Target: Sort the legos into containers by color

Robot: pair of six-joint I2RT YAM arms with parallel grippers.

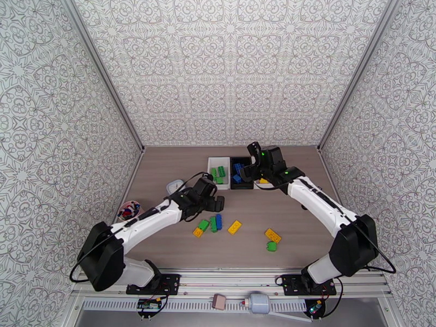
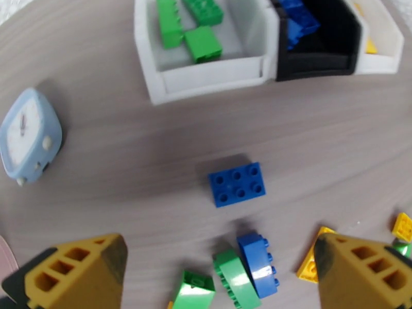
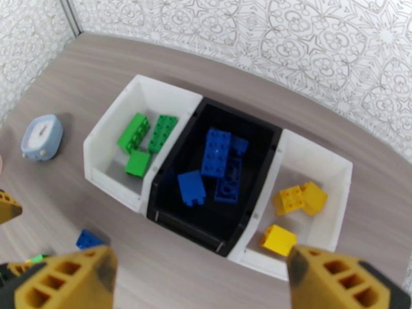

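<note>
Nearest me, loose legos (image 1: 235, 226) lie scattered on the bench (image 1: 305, 213). On the right a yellow brick (image 1: 273, 235) has a small green brick (image 1: 271, 246) just beside it. Left of the middle sits a tight cluster (image 1: 210, 224) of green, blue and yellow pieces. Off at the left edge stands a pink cup (image 1: 129, 210) of colourful bits.

The left hand (image 1: 219, 204) hovers just beyond that cluster, its fingers spread wide with nothing between them. Ahead of it a single blue brick (image 2: 237, 184) lies flat, studs up, apart from the others. Farther left rests a small pale-blue clock-like object (image 2: 31, 135).

Beyond these, three bins stand touching in a row. The left white bin (image 3: 110, 145) holds three green bricks, the black bin (image 3: 206, 238) holds several blue ones, and the right white bin (image 3: 340, 173) holds three yellow ones.

The right hand (image 3: 202, 259) hangs over the front of the row, fingers well apart and gripping nothing.
</note>
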